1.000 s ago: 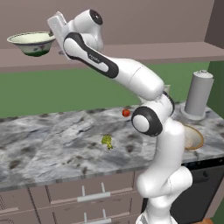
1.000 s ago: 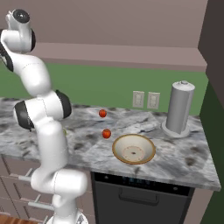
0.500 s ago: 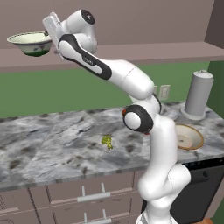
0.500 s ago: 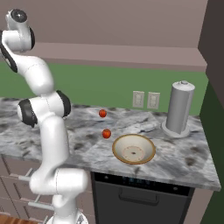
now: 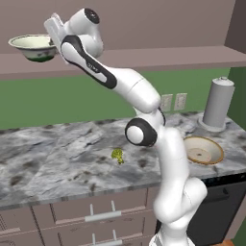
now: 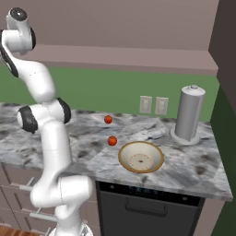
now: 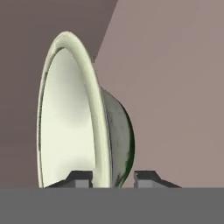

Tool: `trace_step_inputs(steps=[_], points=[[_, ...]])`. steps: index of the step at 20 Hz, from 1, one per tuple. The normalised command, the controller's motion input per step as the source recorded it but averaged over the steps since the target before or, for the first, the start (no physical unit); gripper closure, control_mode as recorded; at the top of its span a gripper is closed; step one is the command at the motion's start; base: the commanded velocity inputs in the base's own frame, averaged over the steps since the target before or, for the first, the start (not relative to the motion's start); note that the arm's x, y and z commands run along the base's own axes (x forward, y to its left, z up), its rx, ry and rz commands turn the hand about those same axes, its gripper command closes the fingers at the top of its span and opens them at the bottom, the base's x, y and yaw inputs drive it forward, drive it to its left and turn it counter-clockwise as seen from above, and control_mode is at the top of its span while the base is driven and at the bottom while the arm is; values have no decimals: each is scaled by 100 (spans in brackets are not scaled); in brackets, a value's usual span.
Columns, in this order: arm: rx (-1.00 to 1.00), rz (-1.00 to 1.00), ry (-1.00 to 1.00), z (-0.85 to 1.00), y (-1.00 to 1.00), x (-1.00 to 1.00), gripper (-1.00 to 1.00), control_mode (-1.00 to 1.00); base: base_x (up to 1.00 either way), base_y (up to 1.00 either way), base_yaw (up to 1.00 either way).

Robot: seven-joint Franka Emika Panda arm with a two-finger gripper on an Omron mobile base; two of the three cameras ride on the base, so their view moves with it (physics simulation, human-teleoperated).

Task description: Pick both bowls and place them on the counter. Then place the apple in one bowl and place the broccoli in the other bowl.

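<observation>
Where the tool (image 7: 113,178) straddles it, the cream-white bowl's (image 7: 83,113) rim between narrowed fingers (image 7: 146,178).

No readable text, labels, brand names, numbers or signs anywhere. Faint dark marking on the white arm (image 5: 91,67), too small and blurred to make out.

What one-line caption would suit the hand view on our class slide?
End effector straddling the rim of the cream-white, green-patterned bowl, seen edge-on against the mauve wall.
</observation>
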Motion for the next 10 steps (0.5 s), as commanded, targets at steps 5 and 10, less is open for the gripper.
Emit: trace_step_inputs(steps=[5,10], points=[[6,0,-11,-2,-4,-59,100,-100,0,0,0],[11,0,-21,-19,-3,-100,100,-100,0,0,0]])
